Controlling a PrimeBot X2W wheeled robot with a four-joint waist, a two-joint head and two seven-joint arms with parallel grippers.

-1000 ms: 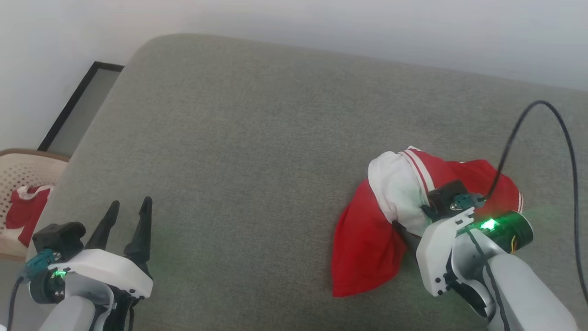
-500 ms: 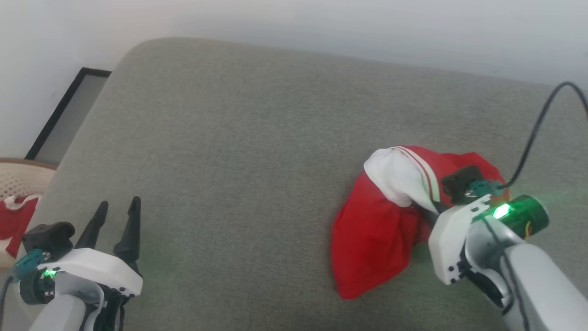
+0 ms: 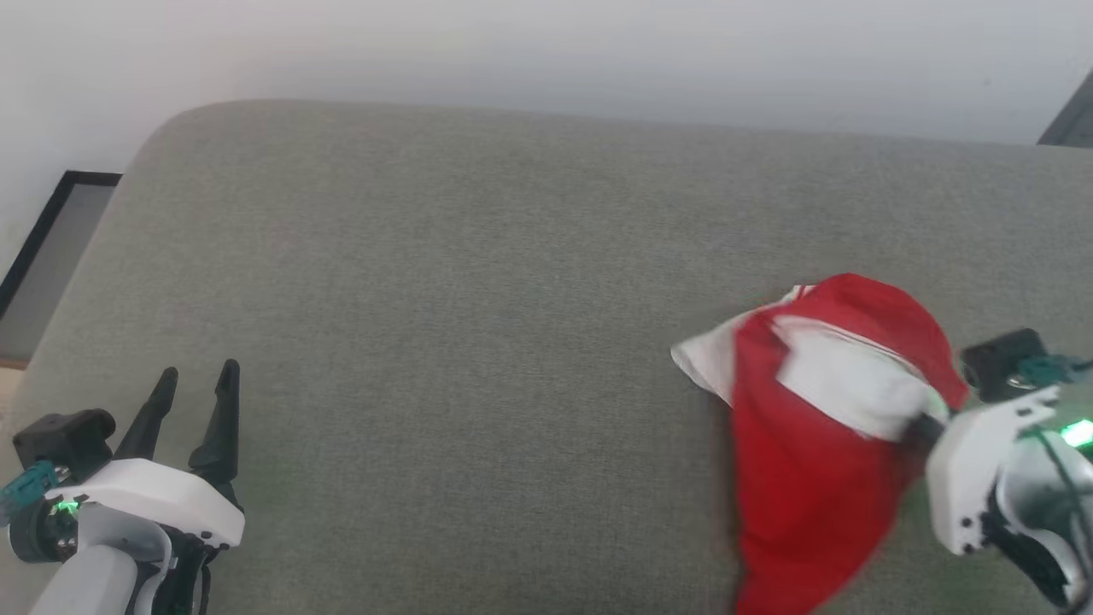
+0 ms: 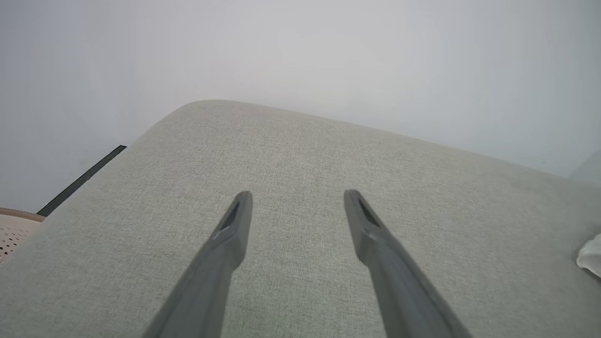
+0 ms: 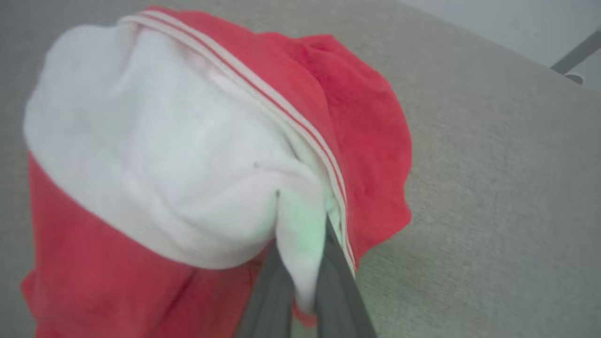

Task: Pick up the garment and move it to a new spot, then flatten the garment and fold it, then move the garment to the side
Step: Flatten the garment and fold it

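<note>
Gripping anything, the right pincer?
Yes: fingers nearly together, pinching a white fold of the jersey; tips buried in cloth.
Where's the jersey?
Bunched at the right of the grey cushion, red w/ white panel & striped trim. Blurred; btm end cut off by head view's edge, so can't tell if it touches the cushion.
And the left pincer?
Spread wide, holding nothing, low-left over bare cushion, well apart from the jersey.
</note>
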